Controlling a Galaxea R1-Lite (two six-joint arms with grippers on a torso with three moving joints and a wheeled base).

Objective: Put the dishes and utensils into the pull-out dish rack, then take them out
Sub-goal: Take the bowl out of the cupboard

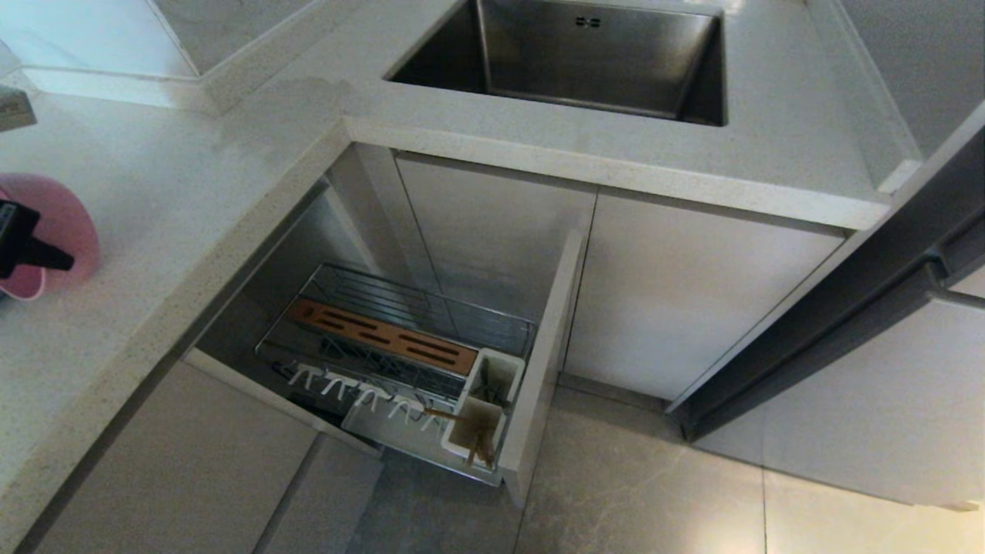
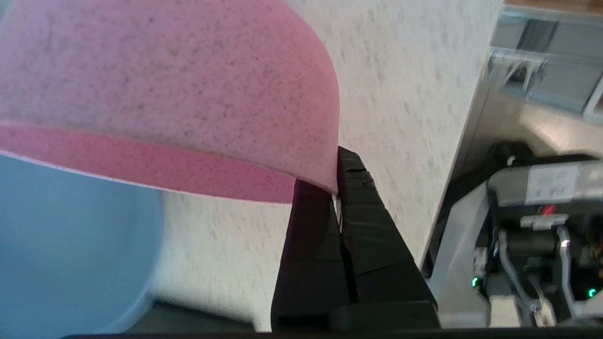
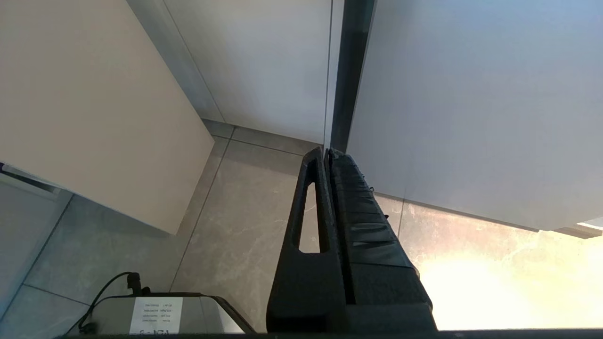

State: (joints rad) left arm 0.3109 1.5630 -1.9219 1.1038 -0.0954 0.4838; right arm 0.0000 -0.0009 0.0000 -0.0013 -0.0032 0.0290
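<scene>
**Pink bowl clamped at the rim**

Pinched between the closed fingers of the left claw (image 2: 337, 197), the pink bowl (image 2: 179, 94) is held by its rim above the counter (image 2: 405, 94). Just beyond it a blue plate (image 2: 70, 245) is seen. Below and off to the side, the dish rack (image 1: 400, 354) is pulled out, chopsticks (image 1: 469, 431) standing in its corner cup. The right claw (image 3: 327, 155) is closed on nothing, over the floor (image 3: 245, 226).

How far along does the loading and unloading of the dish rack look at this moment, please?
Partly along, though whether loading or unloading I cannot tell. The chopsticks stand in a white utensil cup of the pull-out dish rack. In hand: the left gripper is shut on the pink bowl's rim over the countertop, with the blue plate just beyond it. The rack holds no dishes, and I see no spoon. The right gripper hangs shut near the floor.
</scene>
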